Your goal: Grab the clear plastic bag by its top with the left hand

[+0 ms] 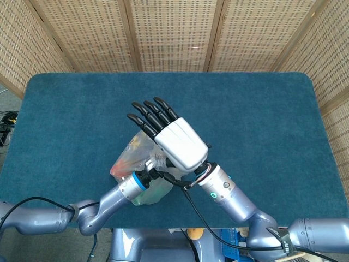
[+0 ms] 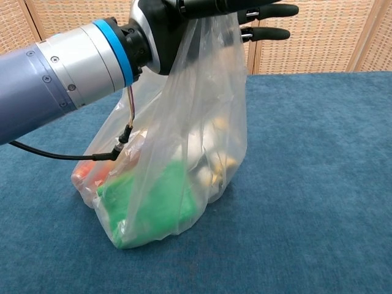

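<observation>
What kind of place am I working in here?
Probably a staged test booth, not a home. A table covered in blue carpet-like cloth is fenced by woven wicker screens, and cables lie on the floor at the left edge. The left hand holds the clear plastic bag by its top.

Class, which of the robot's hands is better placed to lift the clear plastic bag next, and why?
Left. The left hand already grips the clear plastic bag at its gathered top, while the right hand hovers above with fingers spread, holding nothing.
</observation>
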Action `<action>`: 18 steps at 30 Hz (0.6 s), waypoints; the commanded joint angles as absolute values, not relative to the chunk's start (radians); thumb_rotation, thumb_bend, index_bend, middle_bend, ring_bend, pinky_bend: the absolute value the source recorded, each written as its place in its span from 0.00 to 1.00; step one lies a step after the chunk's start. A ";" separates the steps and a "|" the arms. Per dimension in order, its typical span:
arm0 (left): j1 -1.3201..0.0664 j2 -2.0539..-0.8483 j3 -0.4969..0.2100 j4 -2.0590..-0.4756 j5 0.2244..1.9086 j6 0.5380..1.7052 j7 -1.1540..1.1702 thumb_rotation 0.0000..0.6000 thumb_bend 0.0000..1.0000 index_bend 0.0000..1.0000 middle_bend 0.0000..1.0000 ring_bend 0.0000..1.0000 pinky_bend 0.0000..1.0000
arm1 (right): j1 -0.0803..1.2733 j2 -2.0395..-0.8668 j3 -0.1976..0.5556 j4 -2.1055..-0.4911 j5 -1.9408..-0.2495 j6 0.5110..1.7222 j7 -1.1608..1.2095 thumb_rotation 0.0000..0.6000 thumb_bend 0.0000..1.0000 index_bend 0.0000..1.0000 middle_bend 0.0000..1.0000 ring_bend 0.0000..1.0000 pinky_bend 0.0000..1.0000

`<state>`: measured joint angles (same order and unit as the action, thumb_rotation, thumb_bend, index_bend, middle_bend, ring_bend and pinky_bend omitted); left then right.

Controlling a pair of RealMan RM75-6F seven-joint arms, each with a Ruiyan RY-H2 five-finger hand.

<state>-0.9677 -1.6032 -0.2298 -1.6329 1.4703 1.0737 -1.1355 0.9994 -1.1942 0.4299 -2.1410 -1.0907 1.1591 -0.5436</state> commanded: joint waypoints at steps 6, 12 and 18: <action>-0.958 -1.632 -0.241 -1.632 1.473 1.086 -1.128 1.00 0.19 0.21 0.20 0.23 0.23 | 0.907 -1.100 0.387 -2.148 -1.223 1.204 -0.470 1.00 0.00 0.00 0.00 0.00 0.00; -0.950 -1.657 -0.256 -1.622 1.463 1.100 -1.132 1.00 0.19 0.20 0.20 0.23 0.23 | 0.834 -1.043 0.352 -2.163 -1.311 1.244 -0.411 1.00 0.00 0.00 0.00 0.00 0.00; -0.940 -1.678 -0.275 -1.620 1.453 1.121 -1.120 1.00 0.19 0.19 0.20 0.23 0.23 | 0.758 -0.987 0.303 -2.162 -1.409 1.276 -0.341 1.00 0.00 0.00 0.00 0.00 0.00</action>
<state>-0.9417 -1.6765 -0.2733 -1.6192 1.4535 1.1184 -1.1209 0.7900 -1.0121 0.3260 -2.1639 -1.3712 1.2572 -0.3676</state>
